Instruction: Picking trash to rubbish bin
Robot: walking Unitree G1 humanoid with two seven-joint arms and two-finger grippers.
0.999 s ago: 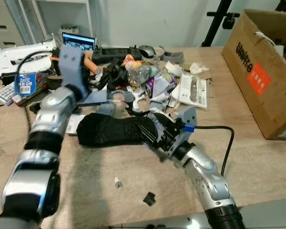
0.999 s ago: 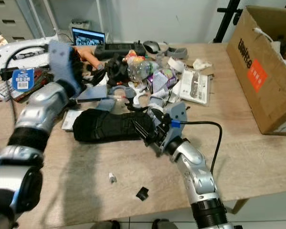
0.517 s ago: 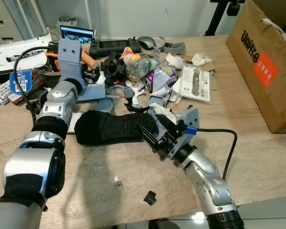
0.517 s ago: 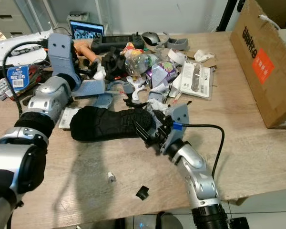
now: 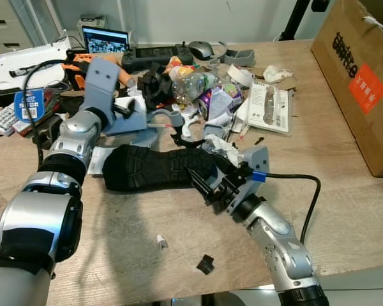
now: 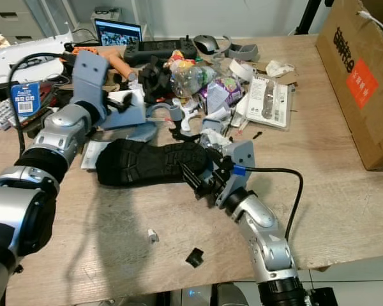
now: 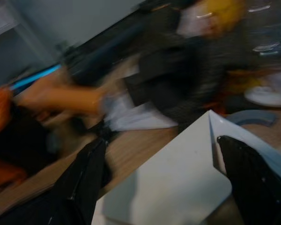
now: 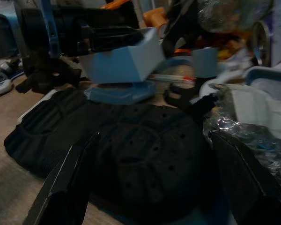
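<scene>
A long black shoe sole lies flat on the wooden table, in front of a pile of trash. My right gripper is at the sole's right end, low over the table. It is open, and its fingers stand on either side of the black sole. My left gripper reaches over a pale grey-blue box at the pile's left edge. It is open too, with the pale box between its fingers. A big cardboard box stands at the right.
Behind the pile are a small screen, a black controller and a mouse. A crushed plastic bottle and a booklet lie in the pile. Two small scraps lie near the front edge. A black cable loops beside my right arm.
The camera has shifted, so the whole scene sits differently in the picture. My left gripper has come down closer to the pale box. My right gripper stays at the sole's end.
</scene>
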